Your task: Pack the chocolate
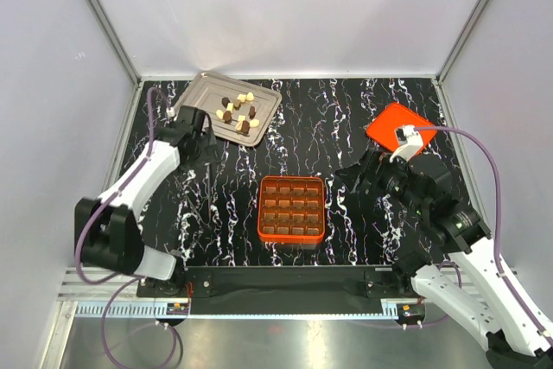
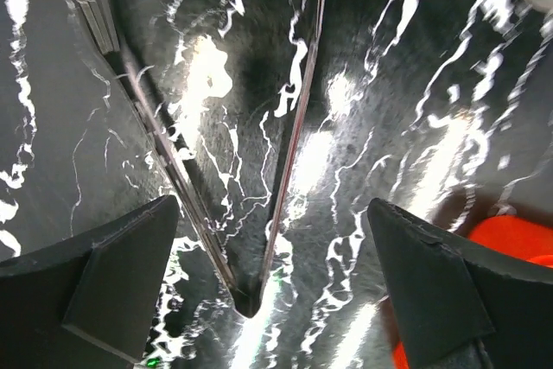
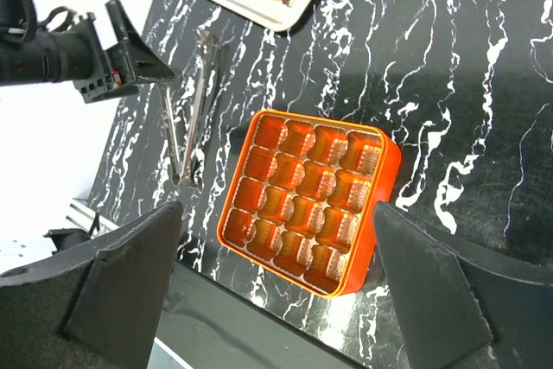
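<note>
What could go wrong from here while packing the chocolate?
The tongs lie flat on the table between the left arm's open jaws; thin shiny metal could slip when gripped. The chocolate pieces sit crowded on the tray, so taking one may knock others. The box has small cells; a piece could land crooked.

The black, white-veined worktop [image 1: 346,110] carries a grey metal tray [image 1: 200,84] at the back left, with the chocolate [image 1: 238,111], dark and cream pieces, clustered on it. The left pincer [image 1: 199,136] hangs just beside the tray's near edge. An orange box [image 1: 260,209] of brown cells sits mid-table, the right pincer [image 1: 354,174] near its right side. A flat orange lid [image 1: 384,127] lies farther back.
</note>
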